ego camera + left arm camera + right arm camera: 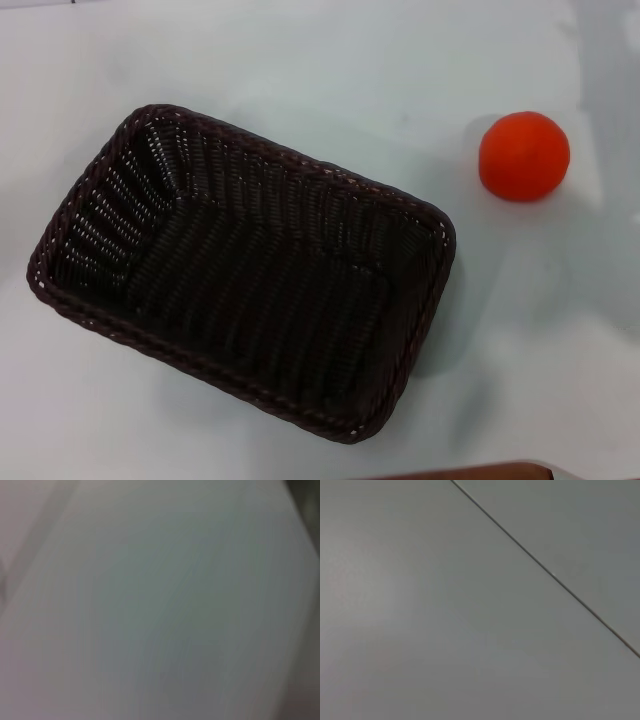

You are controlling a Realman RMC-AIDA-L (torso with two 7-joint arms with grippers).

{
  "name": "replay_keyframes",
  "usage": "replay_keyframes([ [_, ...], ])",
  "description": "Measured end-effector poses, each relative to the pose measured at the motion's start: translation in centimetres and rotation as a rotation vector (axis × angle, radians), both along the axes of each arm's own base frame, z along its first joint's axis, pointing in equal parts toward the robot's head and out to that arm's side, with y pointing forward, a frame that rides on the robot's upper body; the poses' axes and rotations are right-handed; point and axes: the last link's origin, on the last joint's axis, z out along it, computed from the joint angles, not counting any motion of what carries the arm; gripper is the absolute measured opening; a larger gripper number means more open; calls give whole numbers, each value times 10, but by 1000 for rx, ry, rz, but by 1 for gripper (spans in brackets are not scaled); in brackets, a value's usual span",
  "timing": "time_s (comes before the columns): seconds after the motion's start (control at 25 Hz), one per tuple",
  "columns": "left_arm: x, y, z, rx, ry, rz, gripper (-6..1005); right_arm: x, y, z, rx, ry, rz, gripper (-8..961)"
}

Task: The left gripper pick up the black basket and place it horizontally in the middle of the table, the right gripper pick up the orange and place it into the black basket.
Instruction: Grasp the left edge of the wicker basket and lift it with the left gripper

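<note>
The black basket (240, 265) lies on the pale table (330, 70) in the head view, left of centre. It is turned at an angle, its long side running from upper left to lower right, and it is empty. The orange (524, 156) sits on the table to the basket's upper right, apart from it. Neither gripper shows in any view. The left wrist view shows only blurred pale surface (160, 600). The right wrist view shows plain grey surface (420, 605) crossed by a thin dark line (545, 567).
A brown edge (470, 472) shows at the bottom of the head view, below the basket. Bare table lies between the basket and the orange and along the far side.
</note>
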Motion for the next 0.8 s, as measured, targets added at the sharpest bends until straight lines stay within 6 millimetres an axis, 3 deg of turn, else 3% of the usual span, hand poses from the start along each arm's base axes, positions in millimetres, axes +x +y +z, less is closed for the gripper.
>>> replay_keyframes([
  [0.28, 15, 4, 10, -239, 290, 202, 776, 5, 1, 1, -1, 14, -32, 839],
  [0.56, 35, 16, -9, -379, 522, 355, 773, 5, 5, 2, -4, 19, -39, 839],
  [0.8, 51, 30, -27, -448, 628, 388, 770, 6, 6, 3, -7, 21, -48, 839],
])
